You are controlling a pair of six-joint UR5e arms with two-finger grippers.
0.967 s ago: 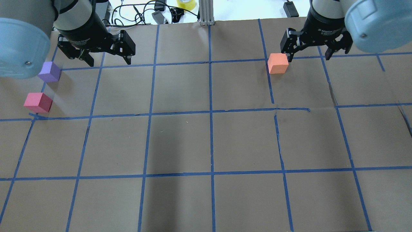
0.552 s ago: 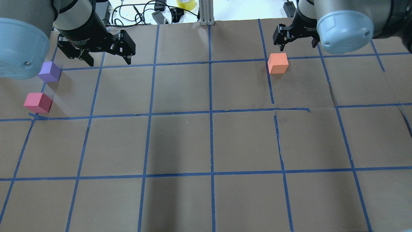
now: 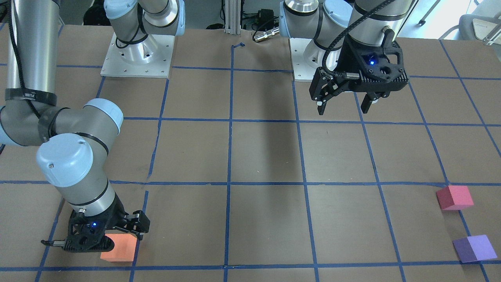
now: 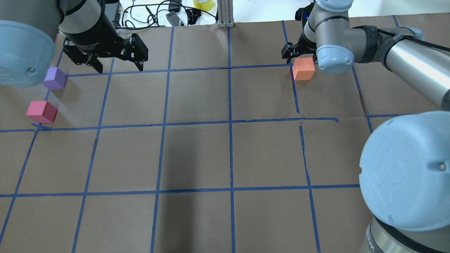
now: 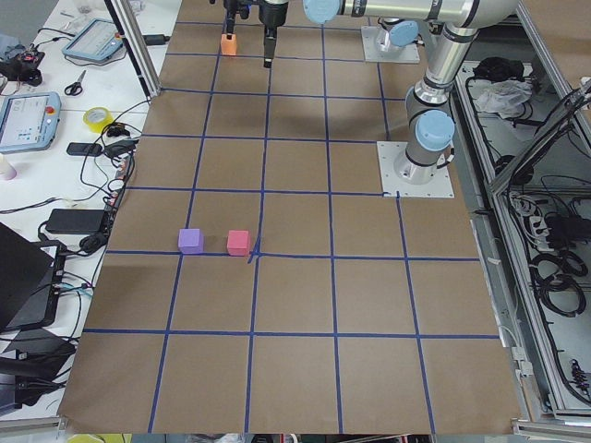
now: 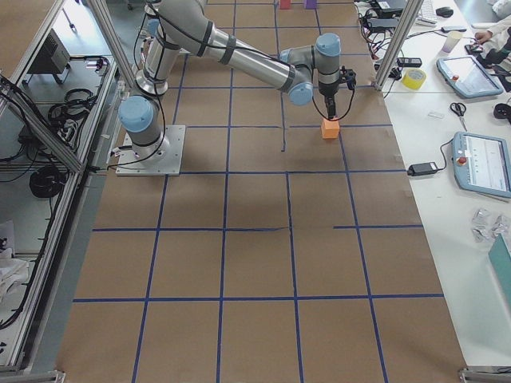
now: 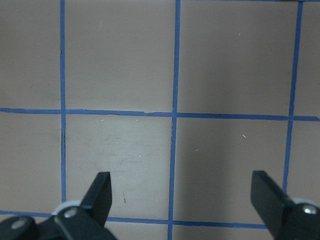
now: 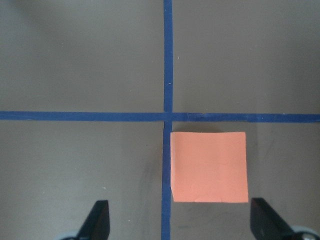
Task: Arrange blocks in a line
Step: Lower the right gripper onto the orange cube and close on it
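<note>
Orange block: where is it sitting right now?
In the overhead view the orange block sits at the upper right, beside a tape crossing, under the open right gripper.

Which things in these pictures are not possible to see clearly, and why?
- Right gripper: in the overhead view its own arm covers most of it; the wrist view's lower edge cuts its fingers.
- Orange block: front-facing view, that gripper hides part.
- Purple block and pinkish-red block: exterior right view, cut by top edge.
</note>
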